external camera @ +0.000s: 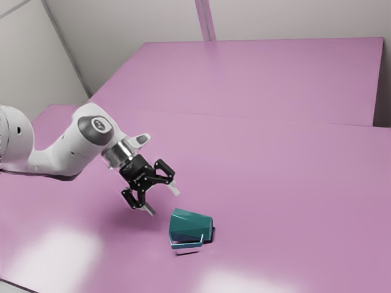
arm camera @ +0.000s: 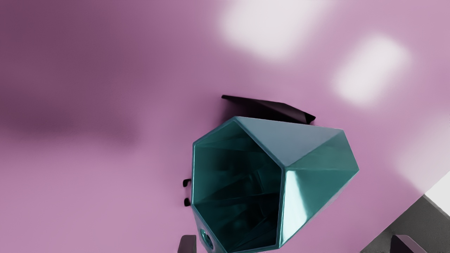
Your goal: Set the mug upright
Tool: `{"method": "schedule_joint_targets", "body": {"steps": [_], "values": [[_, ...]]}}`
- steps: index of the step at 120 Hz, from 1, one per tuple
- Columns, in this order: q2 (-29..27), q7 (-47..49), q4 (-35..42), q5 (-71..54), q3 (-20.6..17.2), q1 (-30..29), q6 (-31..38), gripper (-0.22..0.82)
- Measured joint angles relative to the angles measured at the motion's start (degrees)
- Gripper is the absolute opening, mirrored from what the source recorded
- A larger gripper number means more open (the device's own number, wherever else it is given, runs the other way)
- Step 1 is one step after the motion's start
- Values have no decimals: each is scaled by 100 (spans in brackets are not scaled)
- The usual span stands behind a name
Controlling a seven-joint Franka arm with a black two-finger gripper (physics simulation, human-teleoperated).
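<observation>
My gripper (external camera: 160, 200) hangs above the pink table in the exterior view, its two fingers spread wide. To its lower right there, the teal faceted mug (external camera: 190, 226) lies on its side, with its handle (external camera: 186, 245) toward the view's bottom edge. In the wrist view the mug (arm camera: 316, 158) turns its open mouth toward the camera, and its inside is dark. The gripper (arm camera: 293, 244) is open in that view, its tips far apart at the bottom edge, with part of the mug showing between them. No contact with the mug is visible.
The pink table (external camera: 293, 183) extends around the mug, with bright reflections on it. A raised-looking pink surface (external camera: 263, 79) lies farther back, before grey walls. The table's edge crosses the wrist view's lower right corner, with grey floor (arm camera: 422, 218) beyond.
</observation>
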State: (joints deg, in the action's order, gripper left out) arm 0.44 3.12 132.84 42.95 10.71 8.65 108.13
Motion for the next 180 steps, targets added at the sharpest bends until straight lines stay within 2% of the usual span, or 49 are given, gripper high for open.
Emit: {"method": "schedule_joint_targets", "body": {"steps": [70, 76, 93, 104, 131, 149, 180], "values": [[744, 167, -42, 1215, -431, 35, 397, 60], [753, 170, -76, 1210, -436, 39, 446, 57], [758, 191, -94, 1186, -439, 40, 561, 20], [753, 207, -106, 1182, -442, 40, 605, 5], [741, 267, -247, 1169, -512, 122, 695, -11], [601, 352, -264, 1041, -562, 147, 779, -14], [81, 643, -550, -651, -646, 442, 1082, -17]]}}
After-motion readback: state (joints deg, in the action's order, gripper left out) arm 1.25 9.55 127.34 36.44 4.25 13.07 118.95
